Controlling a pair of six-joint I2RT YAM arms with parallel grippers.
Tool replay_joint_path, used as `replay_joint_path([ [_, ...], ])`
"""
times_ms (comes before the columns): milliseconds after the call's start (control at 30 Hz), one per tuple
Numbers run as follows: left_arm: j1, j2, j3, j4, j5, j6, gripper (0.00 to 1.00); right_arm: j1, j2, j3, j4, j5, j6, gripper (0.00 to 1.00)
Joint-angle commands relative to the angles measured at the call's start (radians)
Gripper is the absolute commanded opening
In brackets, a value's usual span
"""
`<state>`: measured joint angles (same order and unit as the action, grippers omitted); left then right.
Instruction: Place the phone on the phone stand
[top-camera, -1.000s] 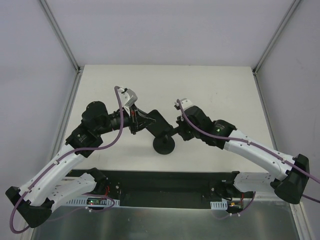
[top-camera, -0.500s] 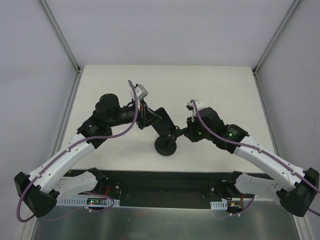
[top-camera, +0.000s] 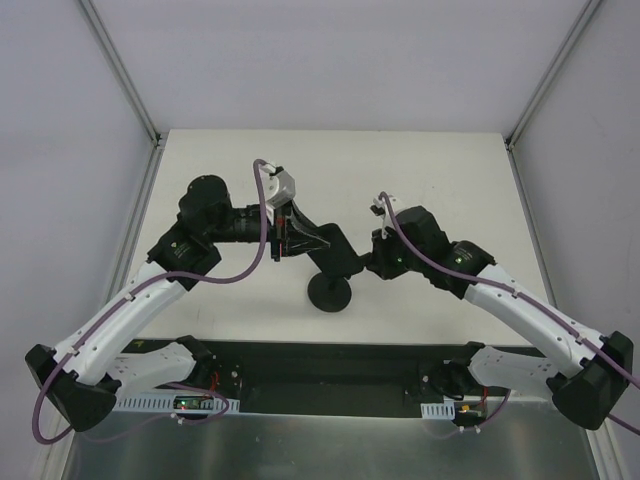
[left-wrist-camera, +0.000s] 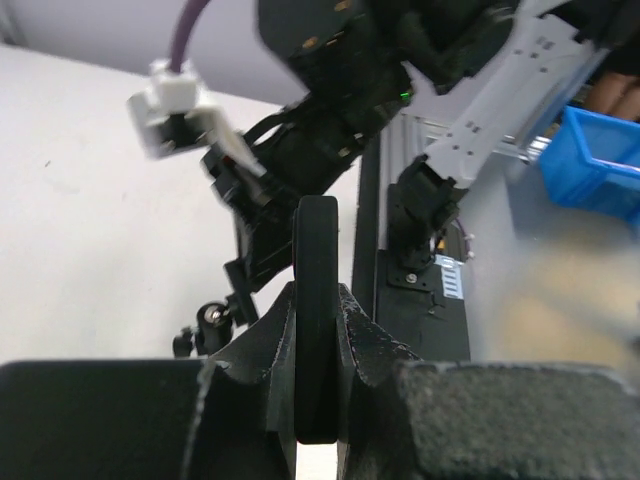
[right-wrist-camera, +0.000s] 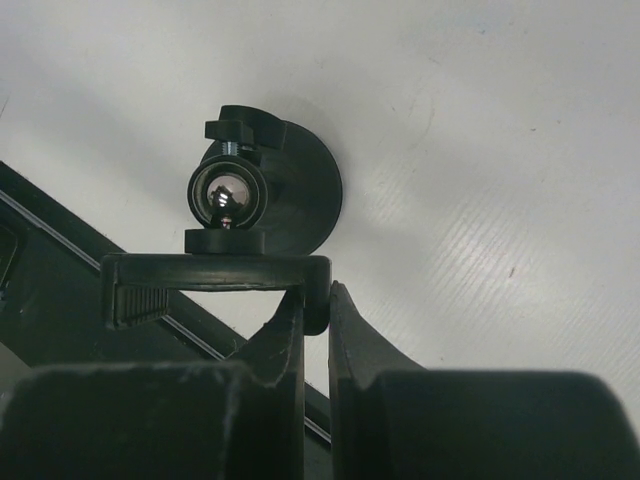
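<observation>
White on top and walled by pale panels, the table (top-camera: 450, 180) carries the phone stand (top-camera: 330, 293), its round base flat on the surface between the two arms. On the left arm, the left jaws are clamped on the phone (left-wrist-camera: 316, 300), pressing its two flat faces so that it shows edge-on in the left wrist view. It hangs in the air above the table, its free end reaching towards the bracket (right-wrist-camera: 215, 272) at the stand's top. Over there the right jaws are clamped on one end of that bracket. Slim, stiff and smooth, the phone is probably light but slippery and easily scratched, so a firm grip across the faces near one end suits it. One container shows, a blue bin (left-wrist-camera: 590, 160) beyond the table's near edge, its contents unseen.
</observation>
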<state>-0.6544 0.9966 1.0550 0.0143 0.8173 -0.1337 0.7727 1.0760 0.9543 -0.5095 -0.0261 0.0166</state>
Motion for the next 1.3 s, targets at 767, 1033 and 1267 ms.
replay_joint_path([
  [767, -0.094, 0.411, 0.267, 0.076, 0.569, 0.353, 0.0, -0.001, 0.125, 0.201, 0.011, -0.244, -0.155, 0.01],
  [1033, -0.09, 0.49, 0.332, -0.094, 0.554, 0.471, 0.0, -0.001, 0.111, 0.207, -0.008, -0.247, -0.184, 0.01],
  [1267, -0.068, 0.505, 0.338, -0.114, 0.53, 0.444, 0.0, -0.001, 0.114, 0.201, -0.008, -0.253, -0.182, 0.01],
])
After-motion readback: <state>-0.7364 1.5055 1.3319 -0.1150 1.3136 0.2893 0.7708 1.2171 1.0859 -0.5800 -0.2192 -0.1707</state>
